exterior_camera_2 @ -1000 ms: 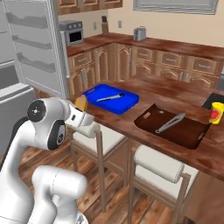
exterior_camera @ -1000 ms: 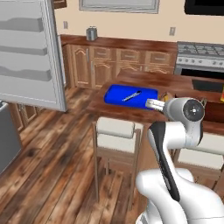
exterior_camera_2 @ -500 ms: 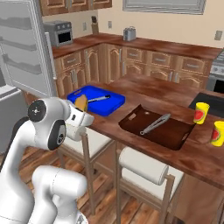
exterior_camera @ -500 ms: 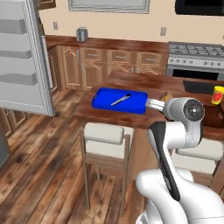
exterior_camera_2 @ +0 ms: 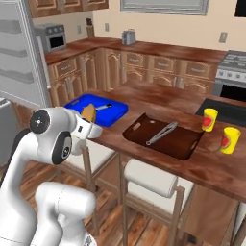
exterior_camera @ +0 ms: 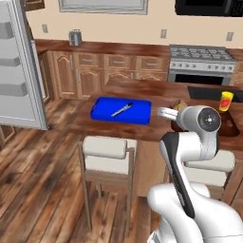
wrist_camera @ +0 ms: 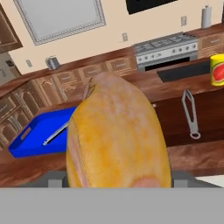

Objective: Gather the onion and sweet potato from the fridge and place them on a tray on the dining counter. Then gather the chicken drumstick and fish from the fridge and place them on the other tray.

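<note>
The gripper (exterior_camera_2: 89, 117) is clamped on a golden-orange, rounded lump of food (wrist_camera: 116, 135) with a paler, pinkish patch at its near end. In the hand view the lump hides the fingertips, so where they touch it cannot be seen, and whether it is a vegetable or a piece of meat is hard to say. From the right base view the lump hangs over the near edge of the dark reddish-brown wooden dining counter (exterior_camera_2: 158, 98), just beside the bright blue shallow tray (exterior_camera_2: 77, 103), not touching it.

A thin, silvery utensil with a dark handle (exterior_camera: 122, 109) lies slantwise in the blue tray; its kind is too small to tell. To the right sits a dark brown rectangular tray (exterior_camera_2: 139, 139) holding metal tongs (exterior_camera_2: 162, 133), and beyond it two yellow cups with red marks (exterior_camera_2: 209, 119).

The brushed-silver fridge (exterior_camera: 19, 71) stands at the left, cut off by the picture's edge. Pale cushioned stools (exterior_camera: 105, 147) stand under the counter.
</note>
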Motion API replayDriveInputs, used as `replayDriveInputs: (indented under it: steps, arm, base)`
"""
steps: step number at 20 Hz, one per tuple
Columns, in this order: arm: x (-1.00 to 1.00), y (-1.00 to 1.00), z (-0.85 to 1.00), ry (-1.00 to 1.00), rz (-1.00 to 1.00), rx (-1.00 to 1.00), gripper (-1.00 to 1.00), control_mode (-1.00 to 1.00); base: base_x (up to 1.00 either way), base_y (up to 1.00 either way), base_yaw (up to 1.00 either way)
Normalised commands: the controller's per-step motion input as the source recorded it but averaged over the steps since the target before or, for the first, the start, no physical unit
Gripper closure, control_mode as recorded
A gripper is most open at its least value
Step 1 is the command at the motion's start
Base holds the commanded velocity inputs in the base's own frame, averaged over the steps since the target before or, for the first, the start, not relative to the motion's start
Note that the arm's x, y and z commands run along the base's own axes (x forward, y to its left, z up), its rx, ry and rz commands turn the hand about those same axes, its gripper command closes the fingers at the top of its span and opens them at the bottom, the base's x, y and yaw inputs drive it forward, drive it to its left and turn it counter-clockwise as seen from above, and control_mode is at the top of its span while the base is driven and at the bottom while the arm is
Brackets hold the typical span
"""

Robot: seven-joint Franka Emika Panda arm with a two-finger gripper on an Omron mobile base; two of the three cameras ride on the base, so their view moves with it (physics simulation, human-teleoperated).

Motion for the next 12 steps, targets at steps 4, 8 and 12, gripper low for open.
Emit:
replayDriveInputs:
  steps: [4,8,12]
  arm:
    - [0.00,0.00,0.00,0.00,0.00,0.00,1.00,1.00]
    - [0.00,0.00,0.00,0.00,0.00,0.00,1.00,1.00]
    - [0.00,0.00,0.00,0.00,0.00,0.00,1.00,1.00]
  base:
    - [0.01,-0.23,-0.24]
    - [0.09,-0.20,-0.23]
    - [0.23,-0.18,-0.14]
